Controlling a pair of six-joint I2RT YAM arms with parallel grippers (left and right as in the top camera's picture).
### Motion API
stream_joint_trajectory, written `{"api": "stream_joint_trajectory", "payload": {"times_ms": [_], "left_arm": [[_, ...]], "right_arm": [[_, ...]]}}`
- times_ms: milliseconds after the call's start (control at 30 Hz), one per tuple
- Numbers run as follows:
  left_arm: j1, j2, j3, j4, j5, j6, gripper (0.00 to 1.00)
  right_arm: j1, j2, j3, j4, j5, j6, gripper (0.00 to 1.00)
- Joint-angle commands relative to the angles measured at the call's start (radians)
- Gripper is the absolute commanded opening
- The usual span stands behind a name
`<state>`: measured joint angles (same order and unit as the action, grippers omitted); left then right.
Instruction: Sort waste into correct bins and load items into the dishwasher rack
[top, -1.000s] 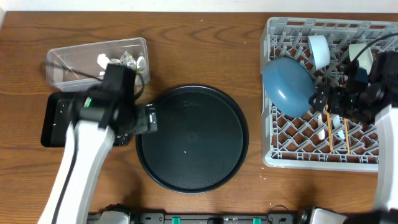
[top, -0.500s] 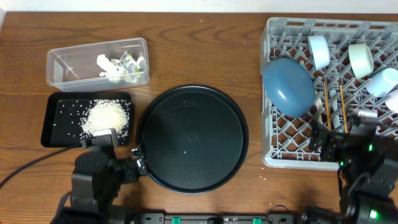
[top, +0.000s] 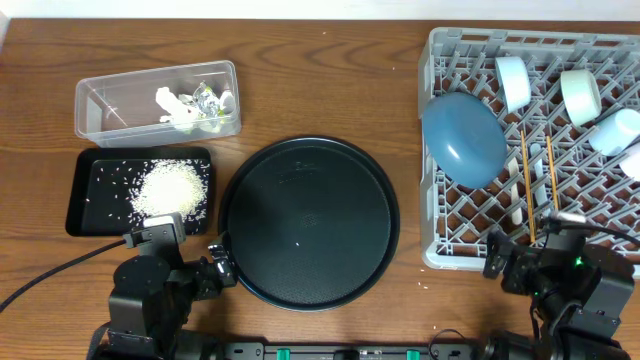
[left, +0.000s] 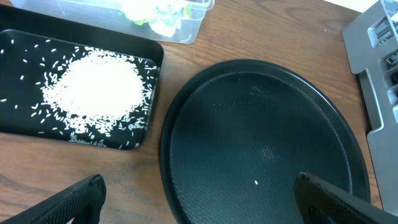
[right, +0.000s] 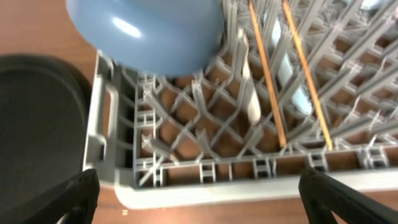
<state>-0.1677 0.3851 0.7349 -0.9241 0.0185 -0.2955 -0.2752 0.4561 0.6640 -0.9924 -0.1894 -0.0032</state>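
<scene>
Both arms sit folded low at the front; left gripper (top: 216, 273) and right gripper (top: 502, 266) gape wide, empty. Rice (top: 170, 187) lies in the black tray (top: 76, 192), tissue (top: 168, 98) in the clear tub (top: 110, 112); blue dish (top: 462, 138) and chopsticks (top: 527, 190) rest in the rack (top: 440, 60).

overhead top-down; low wrists sharing rack (top: 470, 230)

One dishwasher rack (top: 455, 230), one blue dish (top: 463, 138), four cups (top: 513, 82), two chopsticks (top: 525, 190), one round tray (top: 308, 222), one clear tub (top: 120, 105), one rice tray (top: 85, 200)
</scene>
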Motion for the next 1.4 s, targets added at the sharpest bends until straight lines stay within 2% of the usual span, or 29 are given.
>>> {"api": "stream_joint_trajectory", "payload": {"times_ms": [0,200,500,733,900,1000,1167,1367], "left_arm": [[-0.002,-0.002,-0.006,-0.002,-0.012,-0.013,0.98],[-0.002,-0.002,-0.006,-0.002,-0.012,-0.013,0.98],[-0.002,-0.002,-0.006,-0.002,-0.012,-0.013,0.98],[-0.002,-0.002,-0.006,-0.002,-0.012,-0.013,0.98],[-0.002,-0.002,-0.006,-0.002,-0.012,-0.013,0.98],[-0.002,-0.002,-0.005,-0.002,-0.012,-0.013,0.98],[-0.002,-0.002,-0.006,-0.002,-0.012,-0.013,0.98],[-0.002,-0.002,-0.006,-0.002,-0.012,-0.013,0.98]], "right_arm": [[0.002,-0.005,-0.007,-0.031,0.002,0.014,0.99],[0.001,-0.005,-0.007,-0.098,0.002,0.014,0.99],[0.007,-0.019,-0.010,-0.097,0.003,0.014,0.99],[0.199,-0.139,-0.011,-0.097,0.003,0.013,0.99],[0.267,-0.251,-0.018,-0.085,0.005,0.014,0.99],[0.268,-0.323,-0.055,0.031,0.006,0.000,0.99],[0.268,-0.453,-0.228,0.363,-0.002,-0.073,0.99],[0.268,-0.451,-0.429,0.784,-0.003,-0.073,0.99]]}}
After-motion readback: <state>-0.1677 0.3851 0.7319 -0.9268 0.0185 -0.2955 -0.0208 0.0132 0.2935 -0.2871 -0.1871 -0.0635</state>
